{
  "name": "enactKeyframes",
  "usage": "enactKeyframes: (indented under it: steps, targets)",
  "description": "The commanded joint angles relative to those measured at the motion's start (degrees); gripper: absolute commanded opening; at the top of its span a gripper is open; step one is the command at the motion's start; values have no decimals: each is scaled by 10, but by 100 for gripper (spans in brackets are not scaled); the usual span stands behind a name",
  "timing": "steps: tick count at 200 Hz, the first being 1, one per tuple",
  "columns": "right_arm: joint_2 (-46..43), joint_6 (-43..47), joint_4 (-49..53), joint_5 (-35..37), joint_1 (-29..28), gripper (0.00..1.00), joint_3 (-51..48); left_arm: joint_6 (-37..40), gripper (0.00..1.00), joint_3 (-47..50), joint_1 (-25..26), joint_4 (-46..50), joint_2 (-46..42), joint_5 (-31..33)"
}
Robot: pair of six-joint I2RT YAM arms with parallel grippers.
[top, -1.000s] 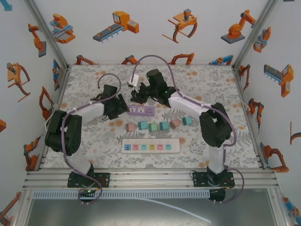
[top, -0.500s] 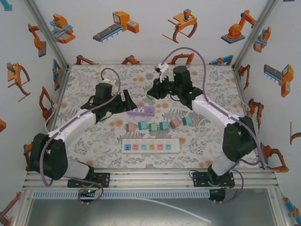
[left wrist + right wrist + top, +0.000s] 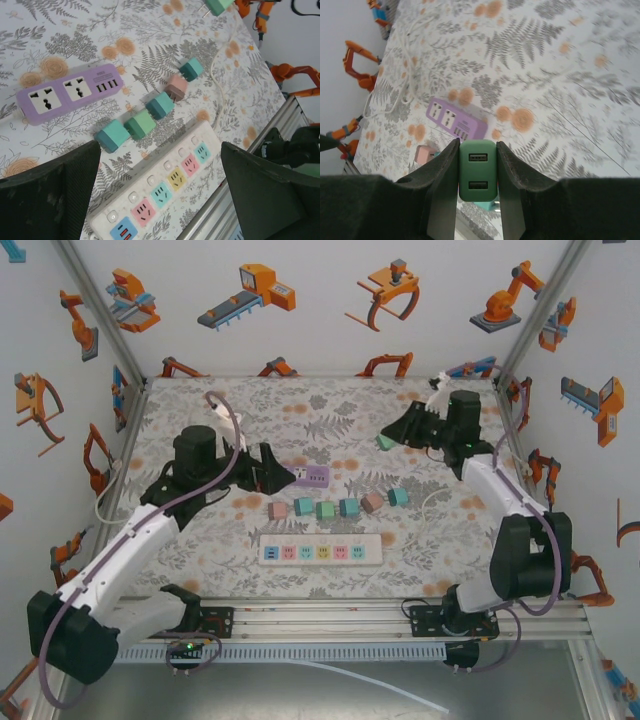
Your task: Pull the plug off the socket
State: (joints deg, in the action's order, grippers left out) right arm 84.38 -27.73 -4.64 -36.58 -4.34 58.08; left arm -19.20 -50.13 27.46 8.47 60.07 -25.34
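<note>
Since before, the right tool (image 3: 386,439) has swung far right, clear of the socket (image 3: 312,477), pinching the plug (image 3: 478,177) by its flat sides, seemingly a light, stiff, slick block needing a square squeeze, while the left tool (image 3: 275,468) hangs spread beside the socket.

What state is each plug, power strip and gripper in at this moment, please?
green plug: out of any socket, held above the table.
purple power strip: lying flat, both sockets empty.
white power strip: lying flat, all sockets empty.
loose plugs: lying in a row on the table, unplugged.
left gripper: open, holding nothing.
right gripper: shut on the green plug.
</note>
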Motion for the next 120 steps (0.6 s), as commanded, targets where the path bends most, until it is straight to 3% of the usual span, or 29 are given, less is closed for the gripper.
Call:
enactKeyframes:
  steps: [1, 42, 120]
  targets:
    - [-19, -26, 17, -17, 40, 22, -15, 36, 99, 2, 2, 32, -24, -32]
    - [5, -14, 38, 6, 88, 23, -42, 47, 99, 8, 3, 58, -55, -27]
    - [61, 17, 39, 66, 95, 24, -88, 53, 100, 20, 3, 85, -69, 27]
